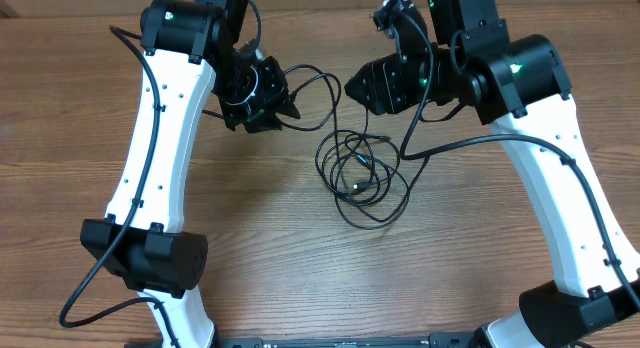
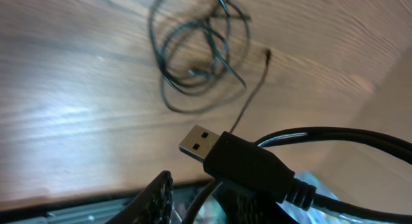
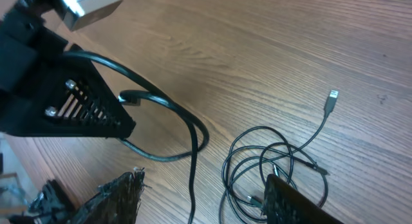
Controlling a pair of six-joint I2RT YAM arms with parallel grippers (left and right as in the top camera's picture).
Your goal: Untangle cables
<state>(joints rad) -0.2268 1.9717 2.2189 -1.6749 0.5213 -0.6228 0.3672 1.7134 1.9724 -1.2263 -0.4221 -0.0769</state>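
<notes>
Starting at the left pincer (image 1: 285, 103): it's clamped on one big black USB plug (image 2: 222, 150). In the left wrist view the plug sticks out with its metal end pointing left, tilted a bit up. The cord behind it goes off to the right.

The right pincer (image 3: 205, 185) is open. Its two fingers (image 3: 119, 195) stand well apart and aren't pinching anything. One dark strand runs down through the gap between them, and I can't tell if it touches either finger. The two pincers face each other at the far side of the bench (image 1: 250, 218), near but apart.

From the overhead camera, one strand swings out of the left pincer in a wide loop and drops down toward the pile.

The cables (image 1: 362, 173) are one loose tangle of overlapping loops. It lies flat on the bench about midway between the two arms, a little nearer the camera than the pincers. I honestly can't count separate cords in there, the loops cross too much.

Plug ends I can count for sure: at least four. One is in the left pincer. Another is a small silvery end (image 3: 332, 102) on a strand poking out of the tangle, lying on bare wood just beside it.
</notes>
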